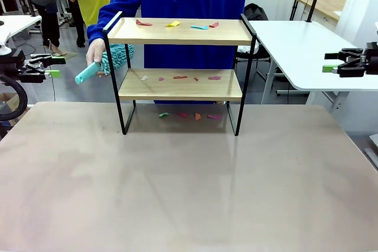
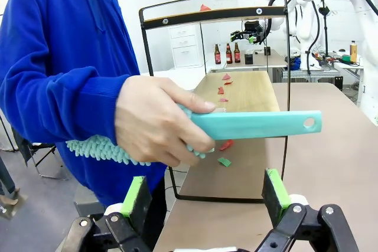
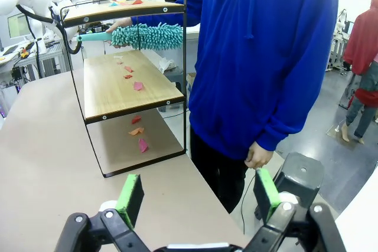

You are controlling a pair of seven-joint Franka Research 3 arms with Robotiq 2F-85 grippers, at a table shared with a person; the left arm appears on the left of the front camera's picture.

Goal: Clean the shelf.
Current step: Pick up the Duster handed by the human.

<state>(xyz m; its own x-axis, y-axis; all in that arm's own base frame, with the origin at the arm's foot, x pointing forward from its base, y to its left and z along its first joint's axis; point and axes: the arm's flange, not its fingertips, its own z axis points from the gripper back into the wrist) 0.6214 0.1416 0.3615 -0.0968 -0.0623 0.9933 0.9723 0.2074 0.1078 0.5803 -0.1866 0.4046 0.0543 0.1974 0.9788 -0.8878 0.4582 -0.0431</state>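
Observation:
The shelf (image 1: 180, 85) stands at the table's far middle, two wooden boards in a black frame. Coloured paper scraps (image 1: 173, 24) lie on its top board, on the lower board and on the table under it. A person in a blue hoodie stands behind it, and one hand (image 1: 94, 56) holds a teal fluffy duster (image 1: 118, 57) at the shelf's left end. My left gripper (image 1: 56, 66) hovers open at the far left, near that hand (image 2: 159, 122) and the duster handle (image 2: 260, 125). My right gripper (image 1: 329, 62) hangs open at the far right, holding nothing. In the right wrist view the shelf (image 3: 124, 90) appears end-on, with the duster (image 3: 147, 35) at its far end.
The beige table (image 1: 189, 187) stretches wide and bare in front of the shelf. A white table (image 1: 301, 45) stands at the back right. The person's other hand (image 3: 257, 156) hangs beside the table's far edge. Other people stand far off at the left.

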